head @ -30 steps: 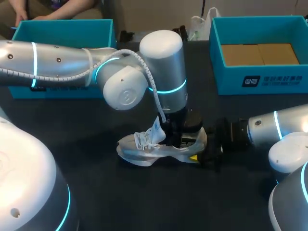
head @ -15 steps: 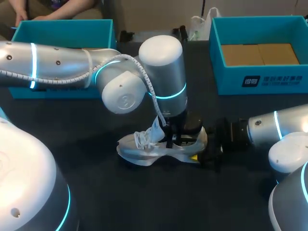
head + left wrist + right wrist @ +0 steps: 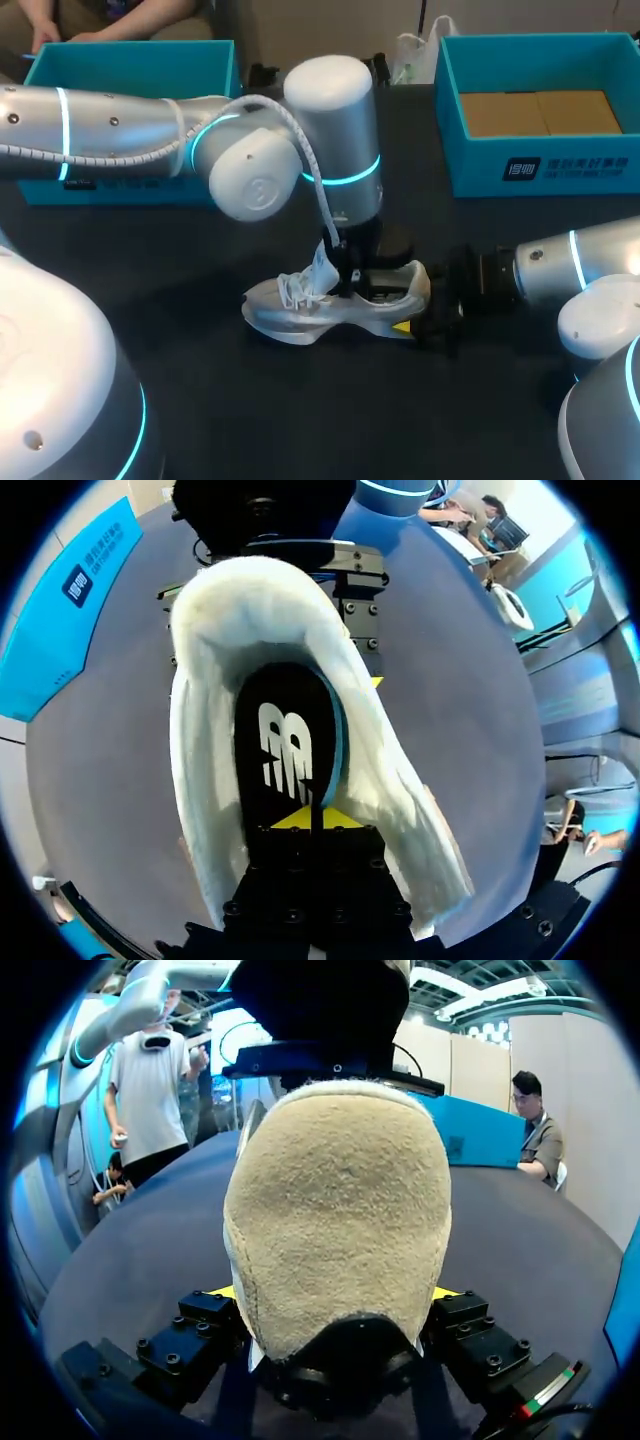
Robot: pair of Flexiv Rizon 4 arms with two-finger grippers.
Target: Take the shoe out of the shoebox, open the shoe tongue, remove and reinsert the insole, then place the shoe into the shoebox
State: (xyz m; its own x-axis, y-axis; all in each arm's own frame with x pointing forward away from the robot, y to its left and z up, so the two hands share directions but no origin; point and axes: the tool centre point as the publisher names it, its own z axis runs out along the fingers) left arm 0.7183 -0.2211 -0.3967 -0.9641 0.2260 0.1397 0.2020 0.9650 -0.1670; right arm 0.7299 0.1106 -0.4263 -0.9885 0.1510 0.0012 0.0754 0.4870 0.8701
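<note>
Shoe (image 3: 335, 1210) hides most of right gripper (image 3: 335, 1295) clamping its heel; left gripper (image 3: 310, 818) pinches insole (image 3: 285, 740).

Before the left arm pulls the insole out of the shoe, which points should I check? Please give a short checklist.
1. The right gripper is shut on the heel of the shoe: ok.
2. The left gripper is shut on the insole: ok, its tips meet on it.
3. The tongue is lifted and the opening is wide: ok.
4. The shoe stands upright on the table: ok.
5. The insole is out of the shoe: not ok, it lies inside.
6. The grip is firm enough to pull: cannot tell.
</note>
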